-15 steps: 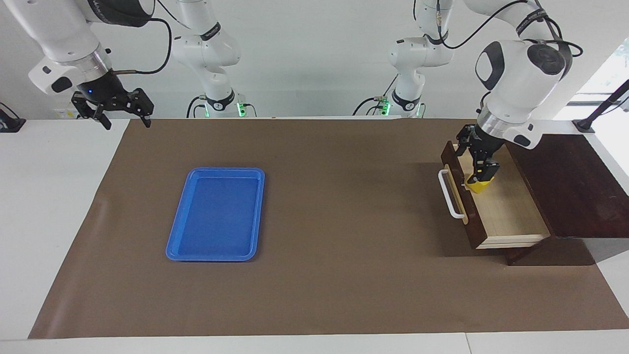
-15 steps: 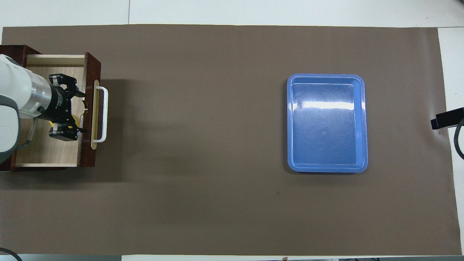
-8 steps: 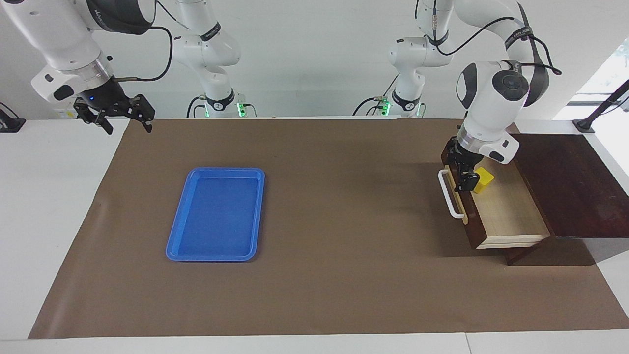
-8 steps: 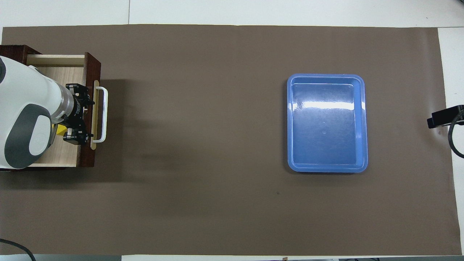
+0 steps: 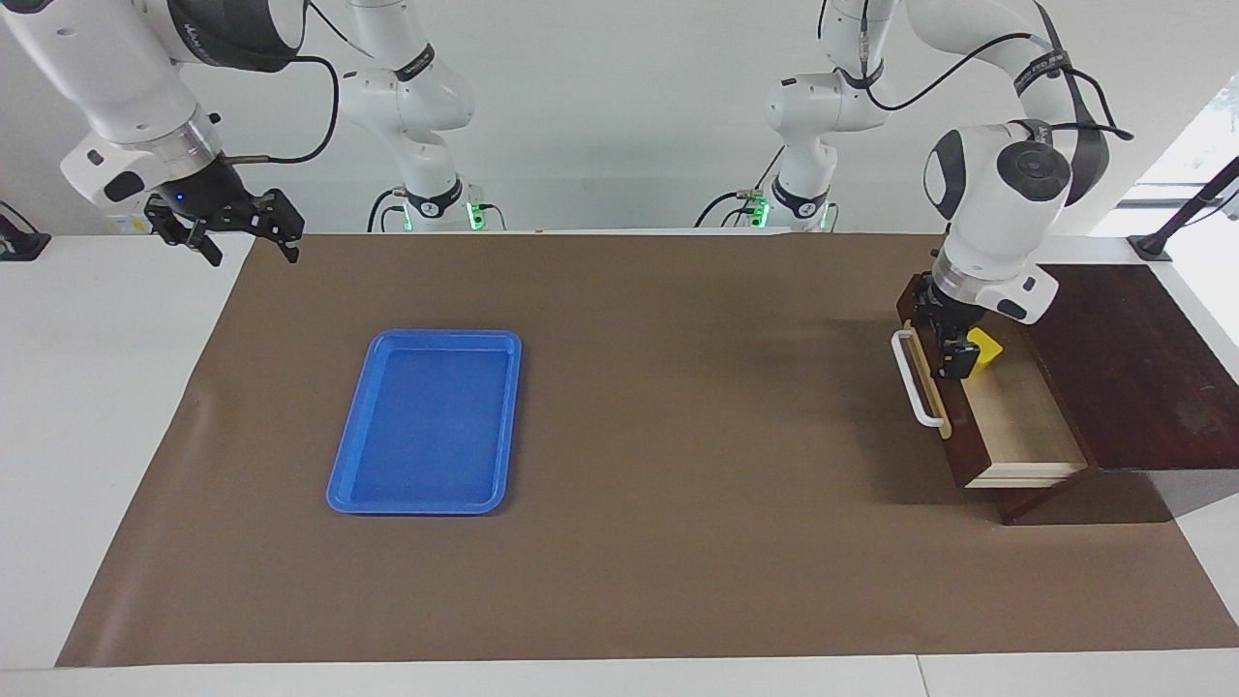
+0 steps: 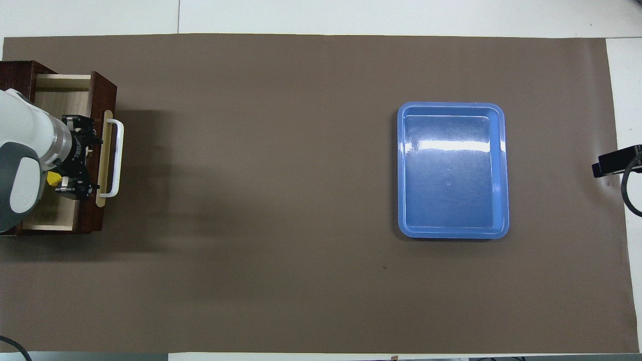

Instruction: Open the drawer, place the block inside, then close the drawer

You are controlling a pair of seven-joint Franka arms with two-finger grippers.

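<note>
Right tool (image 5: 242, 237) spread wide, empty, raised over right arm's end of surface, little changed | blue tray (image 5: 426, 421) unmoved | drawer (image 5: 1016, 426) pushed partway in since a second ago, part open | left tool (image 5: 949, 344) wide, empty, at drawer front's inner edge | block (image 5: 985, 350) released, resting inside drawer beside left tool.
</note>
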